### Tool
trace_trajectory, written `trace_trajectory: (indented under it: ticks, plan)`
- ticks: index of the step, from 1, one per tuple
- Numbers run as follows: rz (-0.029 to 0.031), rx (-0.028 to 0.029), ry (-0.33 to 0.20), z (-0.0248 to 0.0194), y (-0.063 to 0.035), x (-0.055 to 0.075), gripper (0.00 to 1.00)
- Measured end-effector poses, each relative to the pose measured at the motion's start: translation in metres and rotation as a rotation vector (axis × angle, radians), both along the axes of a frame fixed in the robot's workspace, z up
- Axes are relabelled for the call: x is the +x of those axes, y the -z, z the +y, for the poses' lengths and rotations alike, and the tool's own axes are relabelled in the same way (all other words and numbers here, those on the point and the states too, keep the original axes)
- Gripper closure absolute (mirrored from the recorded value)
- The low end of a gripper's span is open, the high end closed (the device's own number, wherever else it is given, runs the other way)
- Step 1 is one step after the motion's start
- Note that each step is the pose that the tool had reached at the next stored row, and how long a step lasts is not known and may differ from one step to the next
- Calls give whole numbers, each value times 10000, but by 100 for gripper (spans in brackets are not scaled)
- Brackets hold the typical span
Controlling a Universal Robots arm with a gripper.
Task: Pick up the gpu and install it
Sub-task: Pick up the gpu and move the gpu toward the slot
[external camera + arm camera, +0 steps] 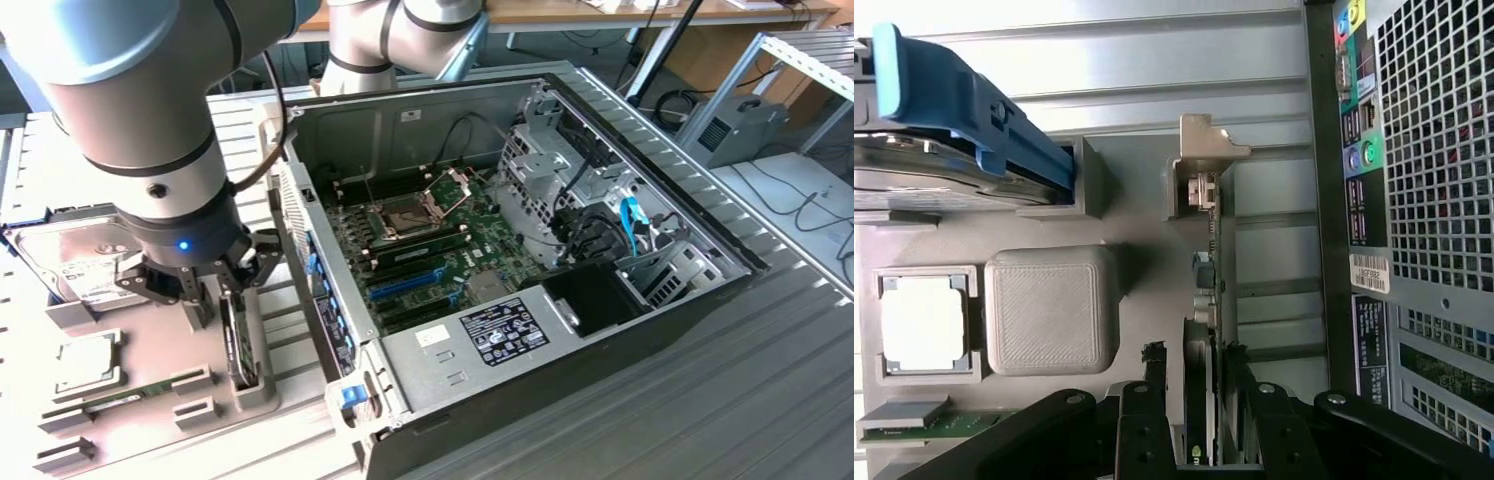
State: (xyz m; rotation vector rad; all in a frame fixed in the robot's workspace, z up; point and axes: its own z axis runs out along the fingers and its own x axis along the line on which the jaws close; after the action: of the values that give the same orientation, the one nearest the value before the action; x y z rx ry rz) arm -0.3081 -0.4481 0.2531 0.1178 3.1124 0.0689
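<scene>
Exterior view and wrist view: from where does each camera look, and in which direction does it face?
Exterior view: high above, looking down into the open computer case and the parts tray; the arm and gripper show.
Wrist view: on the wrist, looking down along the gripper onto the gpu standing on edge.
Both show the gpu, hard drive and computer case.

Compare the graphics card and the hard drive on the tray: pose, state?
The graphics card stands on edge in a slotted holder; the hard drive stands on edge, label facing sideways. The gripper is at the graphics card; the hard drive sits apart from it. Both rest on the grey tray, outside the computer case.
</scene>
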Motion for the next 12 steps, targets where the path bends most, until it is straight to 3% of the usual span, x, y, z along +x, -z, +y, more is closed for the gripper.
trace_trajectory:
  ticks: [12]
  plan:
    - [2, -31, 1, -11, 76, 22, 64]
